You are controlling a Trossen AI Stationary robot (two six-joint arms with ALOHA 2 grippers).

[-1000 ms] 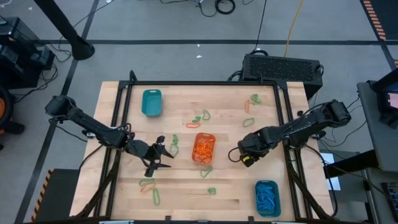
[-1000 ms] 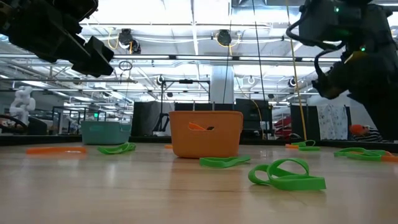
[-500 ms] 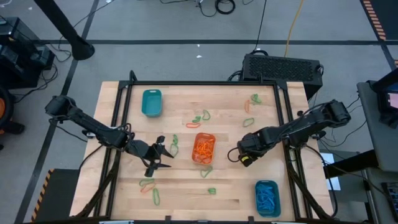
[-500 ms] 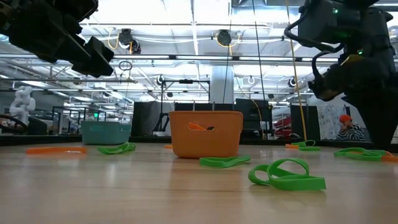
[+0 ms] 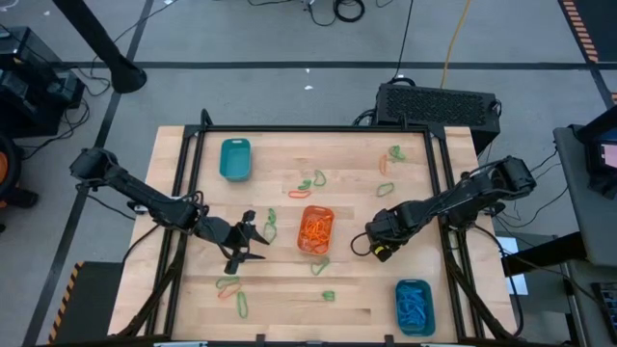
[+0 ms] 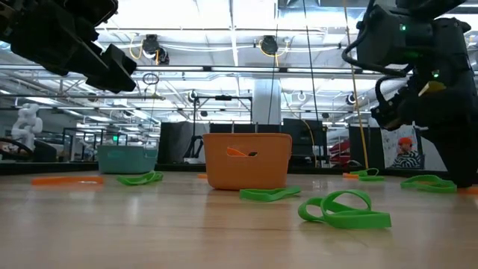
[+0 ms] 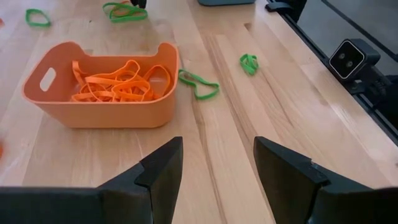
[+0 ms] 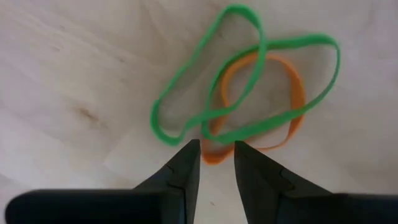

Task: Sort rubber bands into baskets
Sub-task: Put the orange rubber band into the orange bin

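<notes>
Here, right end effector (image 8: pixel 216 155) narrowly parted above tangled green and orange rubber bands (image 8: pixel 249 93), left end effector (image 7: pixel 217 168) spread.

The right tool (image 8: pixel 217 155) points down at the pale wooden tabletop (image 8: pixel 74 68), its two dark fingers (image 8: pixel 183 165) parted by a narrow gap. Just past the tips, at twelve o'clock, two green rubber bands (image 8: pixel 186 87) lie crossed over an orange rubber band (image 8: pixel 297 106), touching it.
</notes>
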